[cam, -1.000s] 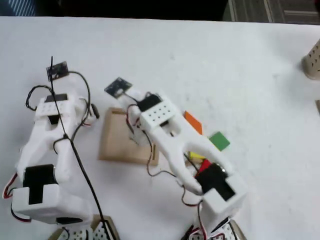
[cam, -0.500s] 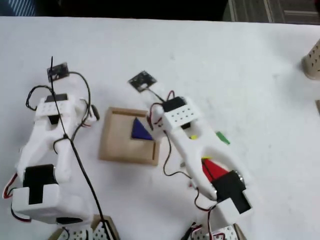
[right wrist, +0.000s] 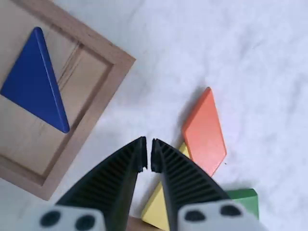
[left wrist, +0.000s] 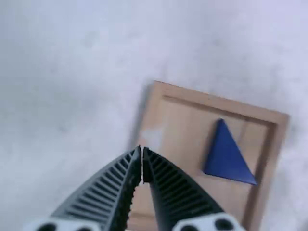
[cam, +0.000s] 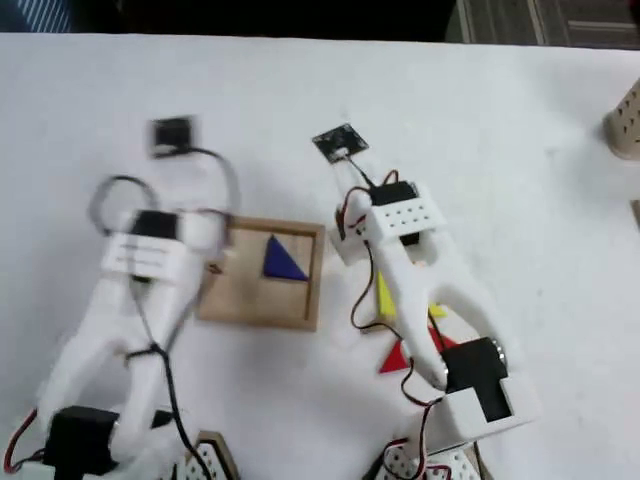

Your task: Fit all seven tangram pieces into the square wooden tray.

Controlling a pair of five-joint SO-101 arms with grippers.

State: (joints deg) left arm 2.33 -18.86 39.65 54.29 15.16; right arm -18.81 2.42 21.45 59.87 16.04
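Wooden tray holding a blue triangle lies on the white table, both jaws together.

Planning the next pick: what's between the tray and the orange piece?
Just bare table separates the tray and the orange piece, as the right wrist view shows.

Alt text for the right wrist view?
Shut right claw over the white table, between the wooden tray, which holds one blue triangle, and a loose orange piece, yellow piece and green piece.
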